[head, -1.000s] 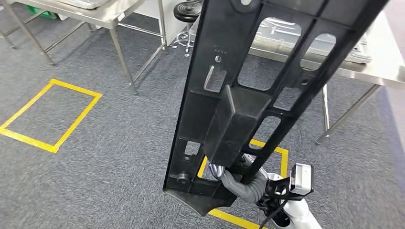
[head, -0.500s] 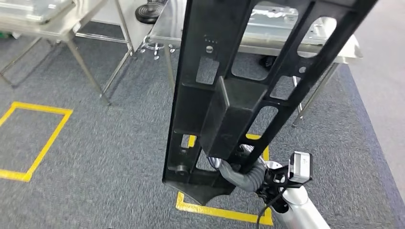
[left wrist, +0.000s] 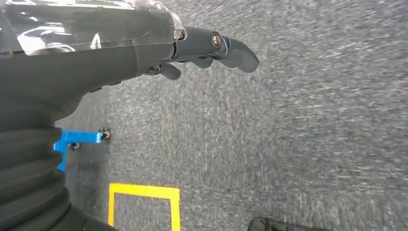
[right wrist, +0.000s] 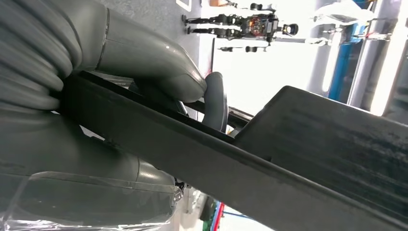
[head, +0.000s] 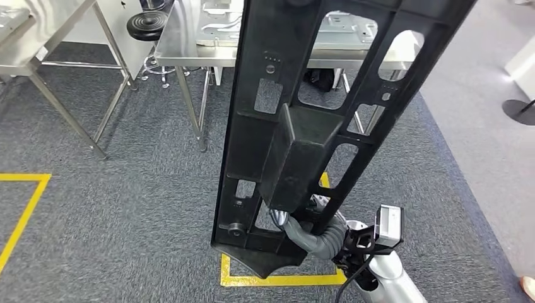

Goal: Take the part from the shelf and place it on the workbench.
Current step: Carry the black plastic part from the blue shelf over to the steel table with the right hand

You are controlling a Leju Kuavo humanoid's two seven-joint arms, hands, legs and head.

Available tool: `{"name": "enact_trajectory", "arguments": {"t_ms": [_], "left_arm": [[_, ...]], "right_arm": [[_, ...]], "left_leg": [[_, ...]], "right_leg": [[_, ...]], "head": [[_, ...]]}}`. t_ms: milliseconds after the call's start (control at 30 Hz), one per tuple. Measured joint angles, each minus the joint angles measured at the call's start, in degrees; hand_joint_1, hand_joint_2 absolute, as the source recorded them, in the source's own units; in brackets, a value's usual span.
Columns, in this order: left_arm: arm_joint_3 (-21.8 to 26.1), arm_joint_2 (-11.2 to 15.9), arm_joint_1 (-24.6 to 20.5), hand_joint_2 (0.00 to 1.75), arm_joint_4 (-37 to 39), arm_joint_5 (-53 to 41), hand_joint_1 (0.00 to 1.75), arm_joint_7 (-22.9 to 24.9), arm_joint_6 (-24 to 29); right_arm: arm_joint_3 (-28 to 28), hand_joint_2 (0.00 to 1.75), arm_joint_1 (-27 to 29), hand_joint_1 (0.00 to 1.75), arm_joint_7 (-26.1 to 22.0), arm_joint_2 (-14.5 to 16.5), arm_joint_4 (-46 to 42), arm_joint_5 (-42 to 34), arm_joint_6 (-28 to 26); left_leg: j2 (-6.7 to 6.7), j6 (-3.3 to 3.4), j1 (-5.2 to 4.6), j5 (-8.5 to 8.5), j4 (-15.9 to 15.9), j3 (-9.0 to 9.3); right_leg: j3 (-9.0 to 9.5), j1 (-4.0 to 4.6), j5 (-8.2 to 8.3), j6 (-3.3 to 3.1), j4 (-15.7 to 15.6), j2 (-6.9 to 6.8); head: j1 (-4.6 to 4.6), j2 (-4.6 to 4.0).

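Note:
The part (head: 303,126) is a long black plastic frame with cut-outs and a box-shaped block at its middle. It stands nearly upright in front of me in the head view. My right hand (head: 315,233) grips its lower end, and the right wrist view shows the thumb (right wrist: 159,62) wrapped over the part's black edge (right wrist: 216,163). My left hand (left wrist: 192,48) hangs over the grey carpet with its fingers loosely curled and nothing in it. A steel workbench (head: 183,47) stands ahead, behind the part.
A second steel table (head: 38,31) stands at the far left. A black stool (head: 146,25) sits between the tables. Yellow tape squares (head: 277,278) mark the carpet, one under my hand. A blue item (left wrist: 77,139) lies on the floor.
The whole view has swung: tables and floor marks have shifted left and nearer, so the camera moved. The part stays gripped in my right hand in the same pose.

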Motion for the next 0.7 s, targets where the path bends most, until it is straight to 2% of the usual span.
{"name": "enact_trajectory", "arguments": {"t_ms": [67,100,133,167,200,267,300,333,400,467,500,533,600,633,667,700], "left_arm": [[0.01,0.03,0.12,1.75,0.0,0.2,0.0,0.02,-0.04],[0.02,0.03,0.22,1.75,0.0,0.31,0.0,0.03,-0.06],[0.04,0.04,0.29,1.75,0.0,0.4,0.0,0.02,-0.07],[0.05,0.05,0.31,1.75,0.0,0.47,0.0,-0.04,-0.07],[0.07,0.04,0.26,1.75,0.0,0.53,0.0,-0.21,-0.07],[0.07,-0.08,0.1,1.75,0.0,0.67,0.0,-0.88,-0.06],[0.07,-0.16,0.0,1.75,0.0,0.74,0.0,-1.37,-0.02],[0.07,-0.25,-0.1,1.75,0.0,0.79,0.0,-1.86,0.02],[0.07,-0.36,-0.21,1.75,0.0,0.82,0.0,-2.67,0.1],[0.07,-0.41,-0.25,1.75,0.0,0.81,0.0,-3.07,0.16],[0.07,-0.42,-0.27,1.75,0.0,0.8,0.0,-3.19,0.21],[0.07,-0.4,-0.26,1.75,0.0,0.77,0.0,-3.22,0.26],[0.06,-0.4,-0.13,1.75,0.0,0.64,0.0,-3.22,0.3],[0.06,-0.39,-0.05,1.75,0.0,0.57,0.0,-3.19,0.3],[0.07,-0.38,0.02,1.75,0.0,0.51,0.0,-3.15,0.29],[0.07,-0.36,0.06,1.75,0.0,0.48,0.0,-3.11,0.27]], "right_arm": [[0.09,1.75,-0.13,1.75,-0.02,-0.02,0.02,-0.09,0.12],[0.17,1.75,-0.15,1.75,-0.03,-0.02,0.06,-0.13,0.2],[0.24,1.75,-0.15,1.75,-0.03,-0.03,0.13,-0.15,0.26],[0.29,1.75,-0.17,1.75,-0.01,-0.03,0.22,-0.16,0.3],[0.33,1.75,-0.21,1.75,0.0,-0.03,0.31,-0.16,0.33],[0.37,1.75,-0.49,1.75,0.01,-0.02,0.39,-0.2,0.46],[0.38,1.75,-0.68,1.75,0.01,-0.02,0.39,-0.23,0.55],[0.37,1.75,-0.88,1.75,0.0,-0.02,0.41,-0.28,0.67],[0.34,1.75,-1.11,1.75,-0.01,-0.03,0.48,-0.4,0.85],[0.29,1.75,-1.26,1.75,-0.03,-0.03,0.53,-0.5,0.98],[0.27,1.75,-1.43,1.75,-0.06,-0.02,0.54,-0.52,1.01],[0.27,1.75,-1.6,1.75,-0.09,0.01,0.55,-0.52,1.03],[0.28,1.75,-1.82,1.75,-0.12,0.07,0.57,-0.43,0.94],[0.3,1.75,-1.78,1.75,-0.12,0.08,0.59,-0.3,0.84],[0.3,1.75,-1.74,1.75,-0.12,0.08,0.61,-0.15,0.69],[0.3,1.75,-1.71,1.75,-0.12,0.07,0.62,0.01,0.52]], "left_leg": [[1.35,0.48,-0.19,-0.1,-0.07,0.04],[2.08,0.58,-0.29,-0.17,-0.06,0.05],[2.77,0.63,-0.37,-0.26,-0.06,0.07],[3.34,0.61,-0.42,-0.35,-0.06,0.14],[3.77,0.55,-0.47,-0.46,-0.06,0.27],[4.35,0.33,-0.56,-0.69,-0.07,0.61],[4.55,0.14,-0.63,-0.78,-0.07,0.71],[4.73,-0.1,-0.64,-0.84,-0.1,0.76],[5.02,-0.73,-0.63,-0.83,-0.36,0.92],[4.71,-1.34,-0.62,-1.28,-0.15,1.12],[4.1,-1.57,-0.66,-2.19,1.17,0.67],[3.36,-1.74,-0.67,-3.6,3.65,-0.39],[2.28,-1.95,-0.66,-6.81,10.84,-3.96],[2.14,-2.02,-0.65,-7.54,13.6,-5.53],[2.09,-2.01,-0.66,-7.15,14.53,-6.29],[2.08,-1.92,-0.66,-5.6,13.2,-5.96]], "right_leg": [[-3.55,0.03,-3.38,0.4,7.07,-3.11],[-5.54,-0.04,-4.77,0.53,10.87,-3.68],[-6.9,-0.08,-5.31,0.57,13.34,-3.93],[-7.15,-0.08,-4.74,0.51,13.62,-4.04],[-6.11,-0.05,-3.2,0.33,11.46,-4.14],[-1.87,0.24,0.37,-0.46,3.31,-4.73],[-0.13,0.52,1.47,-0.9,-0.1,-5.1],[0.87,0.81,1.89,-1.29,-2.08,-5.37],[1.11,1.21,1.88,-1.76,-2.84,-5.36],[1.75,0.78,2.21,-2.26,-3.75,-5.05],[2.16,0.54,2.42,-2.52,-4.31,-4.9],[2.54,0.31,2.57,-2.72,-4.73,-4.75],[2.69,0.42,2.51,-2.98,-4.81,-4.39],[2.7,0.48,2.44,-3.04,-4.74,-4.14],[2.72,0.55,2.33,-3.07,-4.64,-3.86],[2.78,0.58,2.19,-3.04,-4.49,-3.59]], "head": [[0.0,0.0],[0.0,0.0],[0.0,0.0],[0.0,0.0],[0.0,0.0],[0.0,0.0],[0.0,0.0],[0.0,-0.01],[0.0,-0.01],[0.0,0.0],[0.0,0.0],[-0.01,0.0],[-0.01,0.0],[-0.01,0.0],[-0.01,0.0],[-0.01,0.0]]}}
